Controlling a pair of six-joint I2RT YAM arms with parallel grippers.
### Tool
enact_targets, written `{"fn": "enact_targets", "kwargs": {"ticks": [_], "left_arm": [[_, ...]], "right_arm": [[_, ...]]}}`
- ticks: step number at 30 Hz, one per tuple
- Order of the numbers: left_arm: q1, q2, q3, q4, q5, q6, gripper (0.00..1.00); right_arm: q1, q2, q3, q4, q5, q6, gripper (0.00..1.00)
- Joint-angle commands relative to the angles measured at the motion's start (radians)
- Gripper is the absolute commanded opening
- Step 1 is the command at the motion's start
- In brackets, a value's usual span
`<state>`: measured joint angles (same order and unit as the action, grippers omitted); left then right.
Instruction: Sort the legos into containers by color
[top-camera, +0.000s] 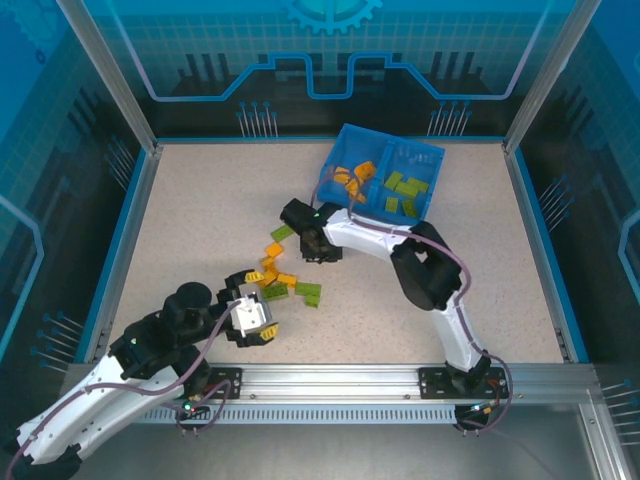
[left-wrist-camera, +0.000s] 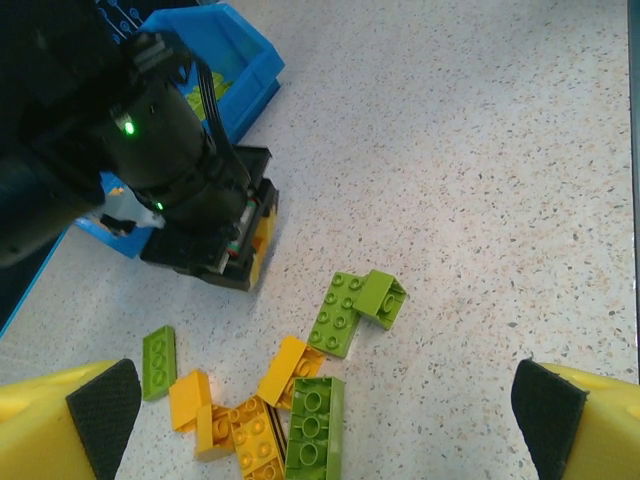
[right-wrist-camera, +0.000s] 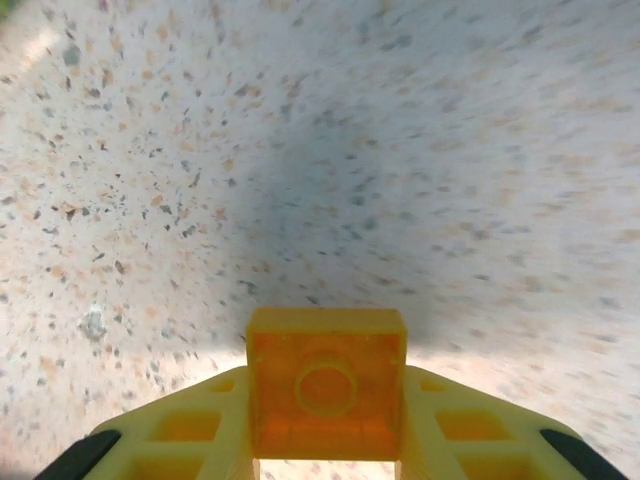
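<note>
Right gripper (top-camera: 312, 240) is pinching one orange brick (right-wrist-camera: 326, 388). On its wrist camera I see the yellow fingers (right-wrist-camera: 190, 432) pressed against both sides of the brick, which has its hollow underside toward the lens. The speckled table (right-wrist-camera: 420, 150) is blurred behind it, and I cannot tell whether the brick is touching the table or is just above it. From the top camera, that gripper sits near the middle of the table, between the blue tray (top-camera: 352, 138) and the scattered pile of loose legos (top-camera: 285, 280).

Left gripper (top-camera: 256, 320) is spread wide with nothing between its black pads (left-wrist-camera: 105, 410), and it hangs over the near end of the pile. Its wrist camera looks down on a light green brick (left-wrist-camera: 313, 430) lying against an orange piece (left-wrist-camera: 255, 440), with three more orange bricks beside them. A flat green piece (left-wrist-camera: 158, 360) lies off to the left, and a pair of green bricks (left-wrist-camera: 340, 312) touch each other a bit farther out. Beyond those, the right gripper's black body stands low over the table with a corner of the tray behind it.

The tray lies toward the far right of the table, turned at an angle. Its left compartment holds orange bricks (top-camera: 352, 178) and its right compartment holds green ones (top-camera: 405, 190).
</note>
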<state>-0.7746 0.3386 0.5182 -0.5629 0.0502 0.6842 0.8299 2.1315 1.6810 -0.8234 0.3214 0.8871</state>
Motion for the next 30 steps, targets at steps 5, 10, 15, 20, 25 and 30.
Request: {"fn": "enact_targets", "kwargs": {"ticks": [5,10,15,20,25,30], "left_arm": [[-0.002,-0.046,-0.035,0.103,0.036,0.009,0.99],[-0.003,-0.070,-0.048,0.199,-0.070,-0.076,0.99],[-0.003,-0.062,-0.010,0.247,-0.173,-0.256,0.99],[-0.002,-0.005,0.065,0.190,-0.286,-0.503,0.99],[-0.001,0.100,0.168,0.045,-0.512,-0.842,0.99],[0.005,0.237,0.250,-0.065,-0.619,-1.035,0.98]], "right_arm": [[-0.081,-0.233,-0.025,0.084,0.165,-0.217,0.34],[-0.172,-0.172,0.103,0.116,0.173,-0.397,0.34],[-0.274,0.015,0.339,0.086,0.167,-0.454,0.33],[-0.340,0.284,0.707,-0.005,0.020,-0.516,0.36],[-0.371,0.491,1.055,-0.183,-0.035,-0.501,0.41],[-0.373,0.392,0.908,-0.114,-0.058,-0.487,0.54]]}}
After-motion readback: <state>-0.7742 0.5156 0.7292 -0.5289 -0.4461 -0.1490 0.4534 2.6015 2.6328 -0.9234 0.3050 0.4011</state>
